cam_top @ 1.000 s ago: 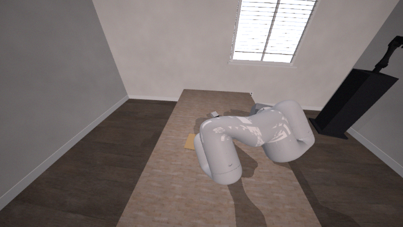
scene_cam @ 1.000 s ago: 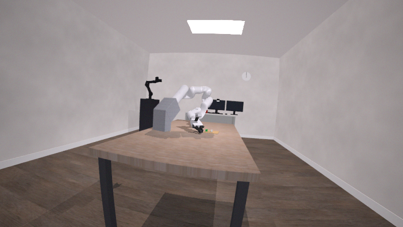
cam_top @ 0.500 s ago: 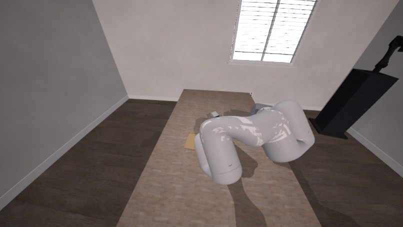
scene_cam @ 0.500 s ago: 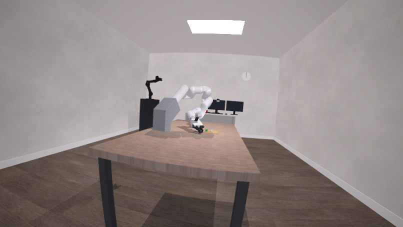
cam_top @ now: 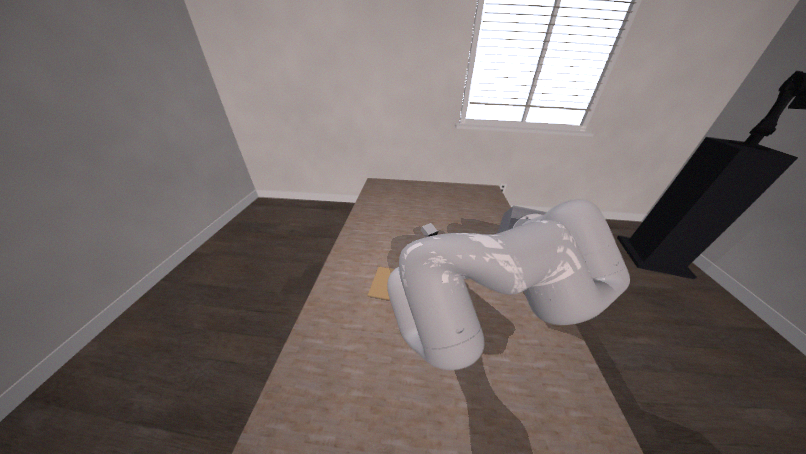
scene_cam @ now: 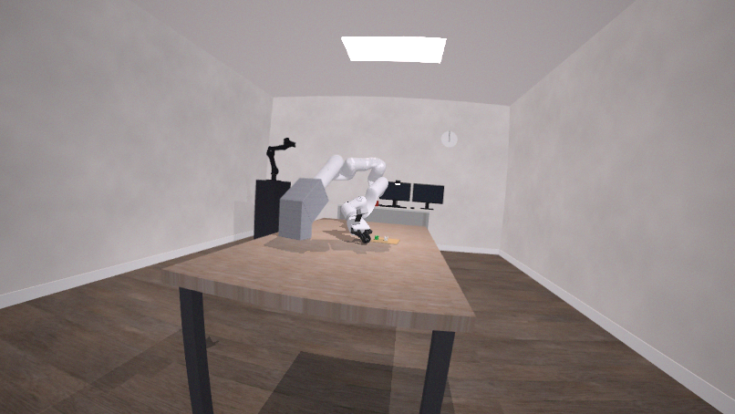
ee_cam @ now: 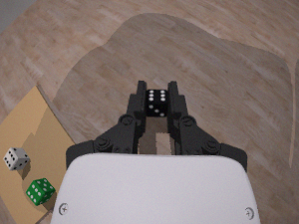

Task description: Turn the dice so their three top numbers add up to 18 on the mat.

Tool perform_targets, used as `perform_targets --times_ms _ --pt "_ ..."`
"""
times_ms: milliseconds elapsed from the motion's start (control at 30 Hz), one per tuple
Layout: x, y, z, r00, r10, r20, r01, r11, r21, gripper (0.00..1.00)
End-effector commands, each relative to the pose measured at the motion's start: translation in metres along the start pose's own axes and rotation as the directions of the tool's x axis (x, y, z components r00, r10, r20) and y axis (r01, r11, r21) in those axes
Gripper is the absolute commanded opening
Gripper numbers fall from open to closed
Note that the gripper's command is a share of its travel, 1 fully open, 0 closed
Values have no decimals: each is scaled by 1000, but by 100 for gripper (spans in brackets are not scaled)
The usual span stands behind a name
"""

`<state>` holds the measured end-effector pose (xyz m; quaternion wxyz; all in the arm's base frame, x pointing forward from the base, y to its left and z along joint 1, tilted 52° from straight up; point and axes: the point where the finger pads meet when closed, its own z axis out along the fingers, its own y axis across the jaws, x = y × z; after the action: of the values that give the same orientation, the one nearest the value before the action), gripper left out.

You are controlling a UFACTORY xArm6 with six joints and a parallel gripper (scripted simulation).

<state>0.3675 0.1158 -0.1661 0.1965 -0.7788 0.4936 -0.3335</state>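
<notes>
In the wrist view my gripper (ee_cam: 156,93) is shut on a black die (ee_cam: 156,102) with white pips, held over bare table to the right of the tan mat (ee_cam: 36,127). A white die (ee_cam: 16,158) and a green die (ee_cam: 40,191) lie on the mat at the lower left of that view. In the exterior view the gripper (scene_cam: 366,237) is low over the table, just left of the mat (scene_cam: 392,240) and the green die (scene_cam: 376,237). In the top view the arm hides the dice; only a corner of the mat (cam_top: 379,283) shows.
A grey box (scene_cam: 302,208) stands on the table (scene_cam: 328,272) as the base of the arm. A small grey part of my hand shows beyond the mat. A black cabinet (cam_top: 699,208) stands beside the table.
</notes>
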Motion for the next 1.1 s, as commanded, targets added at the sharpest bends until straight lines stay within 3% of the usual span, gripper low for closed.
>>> perform_targets --times_ms 0,1067 --pt "-2 0 1 1000 0 -1 0 1000 -1 15" --pt "-7 0 4 1000 0 -1 0 1000 -1 15"
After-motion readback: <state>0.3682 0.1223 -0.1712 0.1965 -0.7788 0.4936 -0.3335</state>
